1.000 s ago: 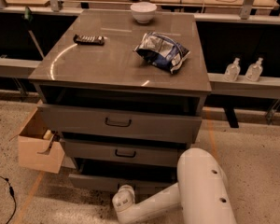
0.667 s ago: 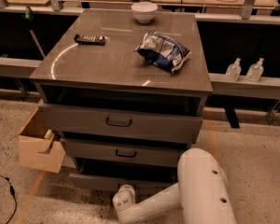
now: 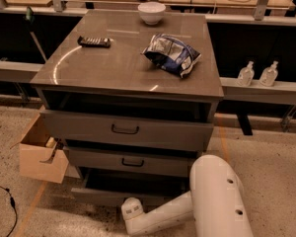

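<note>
End effector [image 3: 132,212] sat low at bottom centre of the frame, just beside the bottom drawer [image 3: 104,196]; its state could not be told.
The white arm [image 3: 214,196] lay folded near the floor, its bulk at lower right, forearm reaching left. The drawer stood pulled out. On the desk [image 3: 89,73] above, a crumpled chip bag [image 3: 171,54] bore print that could not be read.
</note>
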Controlling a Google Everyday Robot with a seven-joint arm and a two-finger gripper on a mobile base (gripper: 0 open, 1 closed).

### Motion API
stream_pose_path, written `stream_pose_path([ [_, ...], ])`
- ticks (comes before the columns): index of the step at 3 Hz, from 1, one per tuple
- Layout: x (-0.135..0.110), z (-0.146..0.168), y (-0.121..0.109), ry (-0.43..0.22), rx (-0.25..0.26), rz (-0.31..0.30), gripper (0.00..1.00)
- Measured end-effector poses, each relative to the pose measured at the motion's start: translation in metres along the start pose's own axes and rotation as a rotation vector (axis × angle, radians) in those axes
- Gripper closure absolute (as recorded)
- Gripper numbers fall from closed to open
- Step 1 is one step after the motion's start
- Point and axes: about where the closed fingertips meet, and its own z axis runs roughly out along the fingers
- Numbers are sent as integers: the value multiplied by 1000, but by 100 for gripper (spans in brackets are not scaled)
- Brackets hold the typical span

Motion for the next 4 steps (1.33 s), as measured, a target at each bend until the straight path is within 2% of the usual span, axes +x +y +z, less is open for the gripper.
stream_pose_path([
  [1,-7,2,5,-23,-36,-8,100],
  [2,-8,3,6,-27,-40,-8,100],
  [4,-7,11,-9,2,18,-29,100],
])
